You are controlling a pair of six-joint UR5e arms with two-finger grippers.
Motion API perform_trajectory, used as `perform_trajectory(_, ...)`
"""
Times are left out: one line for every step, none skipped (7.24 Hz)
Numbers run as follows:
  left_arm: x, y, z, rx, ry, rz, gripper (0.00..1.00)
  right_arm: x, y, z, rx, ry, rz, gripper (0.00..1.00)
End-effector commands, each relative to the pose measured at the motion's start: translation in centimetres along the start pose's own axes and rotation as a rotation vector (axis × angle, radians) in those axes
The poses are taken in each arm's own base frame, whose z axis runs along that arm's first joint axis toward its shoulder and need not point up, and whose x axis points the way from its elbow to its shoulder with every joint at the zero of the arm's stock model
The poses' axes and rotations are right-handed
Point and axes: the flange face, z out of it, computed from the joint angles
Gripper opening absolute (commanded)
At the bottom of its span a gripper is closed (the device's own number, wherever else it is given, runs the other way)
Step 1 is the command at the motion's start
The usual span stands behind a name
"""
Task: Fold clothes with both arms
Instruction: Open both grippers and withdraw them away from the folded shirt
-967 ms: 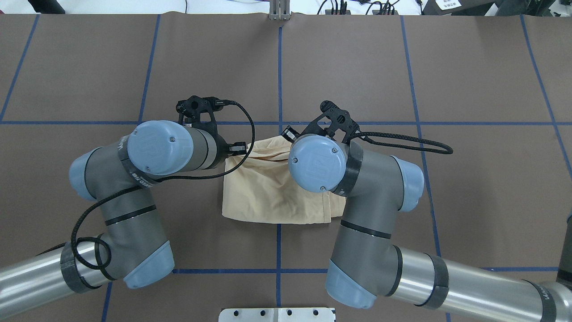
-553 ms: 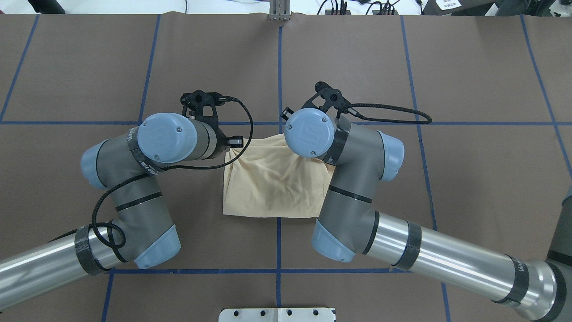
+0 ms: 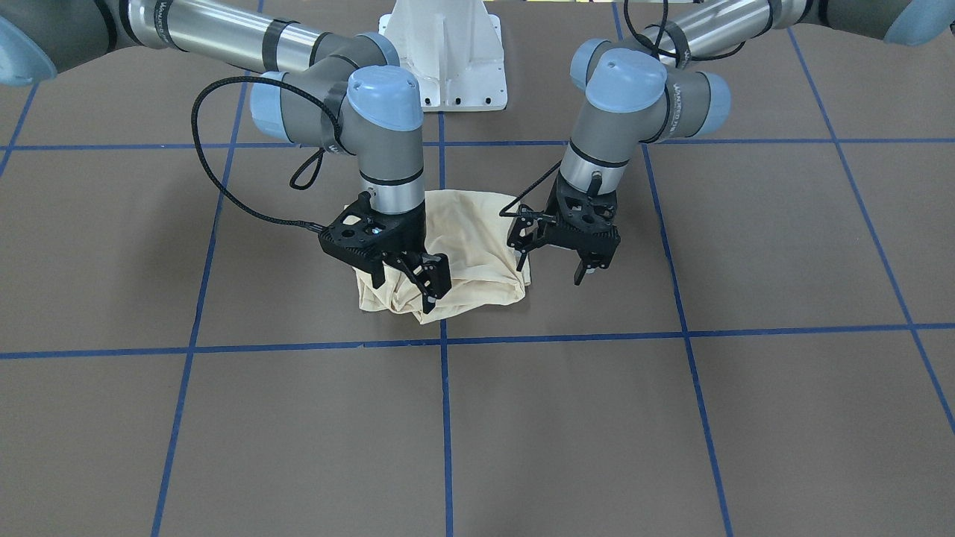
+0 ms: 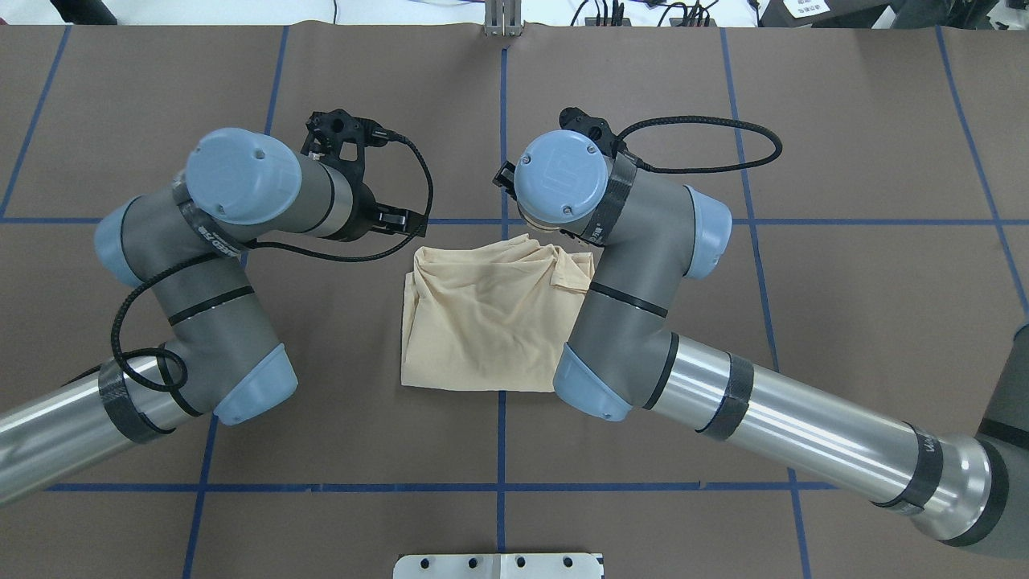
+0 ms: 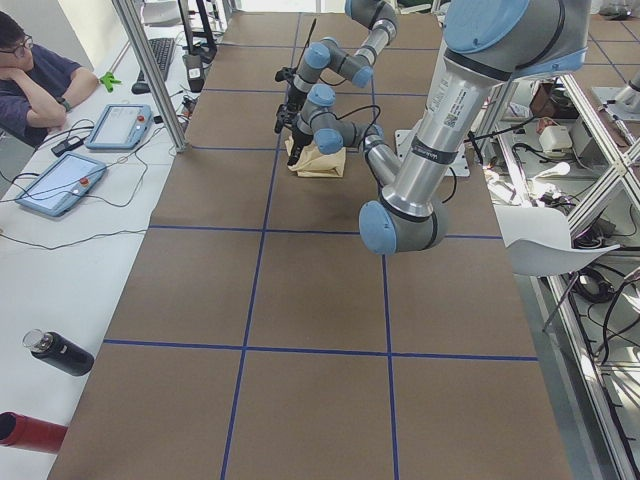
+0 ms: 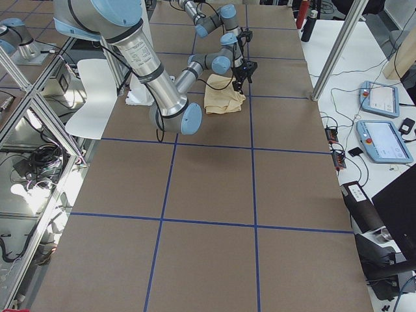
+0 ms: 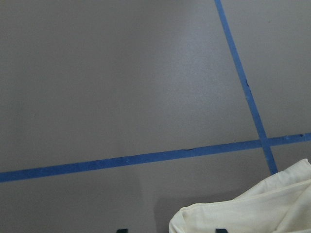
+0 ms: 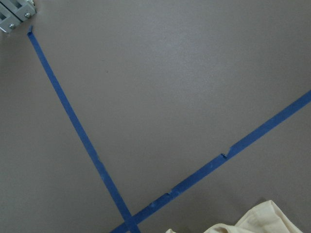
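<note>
The clothes are one pale cream-yellow shirt (image 4: 482,322), lying folded into a small, rumpled rectangle in the middle of the brown table (image 4: 844,145). It also shows in the front view as a shirt (image 3: 470,239). In that view my right gripper (image 3: 406,283) hangs open just above the shirt's front left corner. My left gripper (image 3: 550,270) hangs open at the shirt's right edge, holding nothing. From overhead both grippers are partly visible beyond their wrists. The left wrist view catches a corner of the shirt (image 7: 252,208), and so does the right wrist view's shirt (image 8: 252,221).
Blue tape lines (image 4: 502,121) divide the table into a grid. The white pedestal base (image 3: 448,52) stands behind the shirt. A metal plate (image 4: 498,565) sits at the near edge. A person (image 5: 40,80) sits at a side desk with tablets (image 5: 55,185).
Both grippers have let go of the shirt's far edge, moving away from the robot's base. The shirt has settled on the table, with its far edge more bunched.
</note>
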Motion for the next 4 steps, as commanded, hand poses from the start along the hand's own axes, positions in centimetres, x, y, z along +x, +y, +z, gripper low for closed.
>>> perform_trajectory(-6.0,-1.4,-4.0,-0.01,0.01,0.121,1.0,1.9,-5.9,-1.9,-0.073,0.061,-0.121,1.0)
perform_trajectory(-10.4,-1.6,-6.4,-0.008,-0.02,0.191,1.0,6.0,-10.6,-4.4,-0.097,0.091,-0.223,1.0)
perform_trajectory(-14.8,-2.4,-9.7,-0.017,-0.069,0.266,1.0,12.2,-15.5,-7.0,-0.131,0.103,-0.35,1.0)
perform_trajectory(-20.5,-3.1,-12.4,-0.033,-0.128,0.359,1.0,19.6,-20.6,-8.3,-0.176,0.119,-0.449,1.0)
